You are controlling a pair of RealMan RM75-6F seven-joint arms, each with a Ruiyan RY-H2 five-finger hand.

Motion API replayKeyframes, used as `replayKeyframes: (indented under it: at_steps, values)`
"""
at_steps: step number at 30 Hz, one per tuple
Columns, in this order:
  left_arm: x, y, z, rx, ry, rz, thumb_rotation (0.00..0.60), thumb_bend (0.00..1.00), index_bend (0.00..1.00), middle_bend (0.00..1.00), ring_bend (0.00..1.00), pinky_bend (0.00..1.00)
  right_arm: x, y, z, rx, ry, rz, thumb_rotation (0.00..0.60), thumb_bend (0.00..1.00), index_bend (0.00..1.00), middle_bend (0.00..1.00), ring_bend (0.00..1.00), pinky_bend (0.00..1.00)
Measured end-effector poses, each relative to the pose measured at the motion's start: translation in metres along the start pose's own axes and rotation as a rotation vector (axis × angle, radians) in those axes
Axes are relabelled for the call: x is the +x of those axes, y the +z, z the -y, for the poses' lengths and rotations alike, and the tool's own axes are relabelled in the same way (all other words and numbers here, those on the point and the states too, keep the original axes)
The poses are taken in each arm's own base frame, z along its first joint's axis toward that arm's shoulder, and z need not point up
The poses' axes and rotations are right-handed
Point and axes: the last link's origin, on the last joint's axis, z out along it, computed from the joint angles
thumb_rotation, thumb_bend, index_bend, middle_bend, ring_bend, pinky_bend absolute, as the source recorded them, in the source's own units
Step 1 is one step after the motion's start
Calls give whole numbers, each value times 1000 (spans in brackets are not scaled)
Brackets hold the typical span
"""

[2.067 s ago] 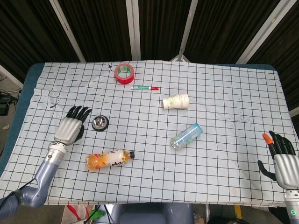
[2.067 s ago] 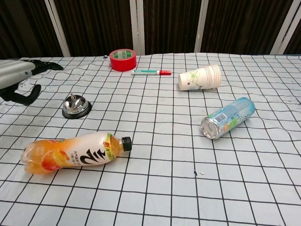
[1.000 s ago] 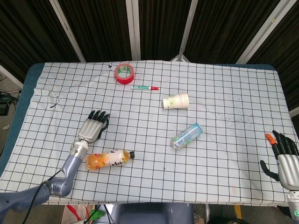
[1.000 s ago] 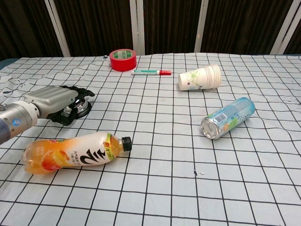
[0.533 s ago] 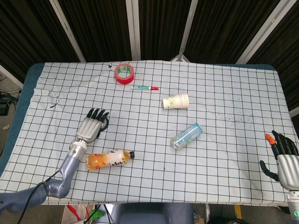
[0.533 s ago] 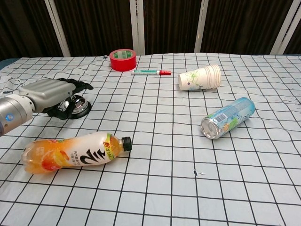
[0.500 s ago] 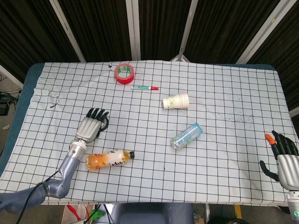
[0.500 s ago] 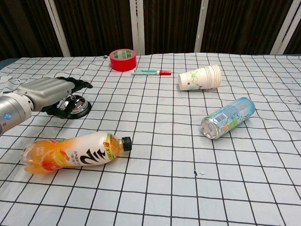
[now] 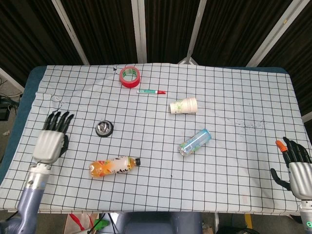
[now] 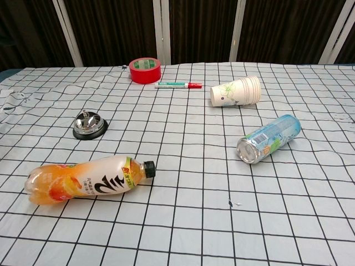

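Observation:
My left hand [image 9: 51, 139] hovers flat near the table's left edge, fingers spread, holding nothing; the chest view does not show it. A silver call bell [image 9: 104, 128] [image 10: 90, 125] stands uncovered to its right. An orange juice bottle [image 9: 113, 166] [image 10: 86, 180] lies on its side in front of the bell. My right hand [image 9: 297, 163] hangs at the table's right front corner, fingers apart, empty. A blue can [image 9: 194, 142] [image 10: 269, 138] lies on its side mid-table.
A stack of paper cups [image 9: 184, 105] [image 10: 237, 91] lies tipped over behind the can. A red tape roll [image 9: 129, 77] [image 10: 145, 70] and a marker pen [image 9: 151, 91] [image 10: 178, 85] sit at the back. The checked cloth [image 9: 234, 102] covers the table.
My left hand has lifted off the call bell and drawn back left toward the table edge, leaving the chest view. The bell now stands uncovered. The right hand has stayed put.

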Motion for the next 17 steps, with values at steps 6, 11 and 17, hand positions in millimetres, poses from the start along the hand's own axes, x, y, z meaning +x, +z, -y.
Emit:
replayKeyframes:
  at_steps: [6, 11, 17]
  values:
    - [13, -42, 33, 63, -56, 25, 600, 964, 5, 37, 0, 0, -2, 0, 3, 4, -11, 7, 600, 389, 129, 5, 19, 95]
    - [14, -62, 50, 93, -99, 13, 600, 964, 10, 37, 0, 0, -2, 0, 3, 2, -12, 5, 600, 389, 129, 5, 19, 95]
    - [11, -71, 65, 116, -111, -1, 600, 964, 11, 37, 0, 0, -3, 2, 4, 3, -8, 6, 600, 390, 130, 5, 19, 95]
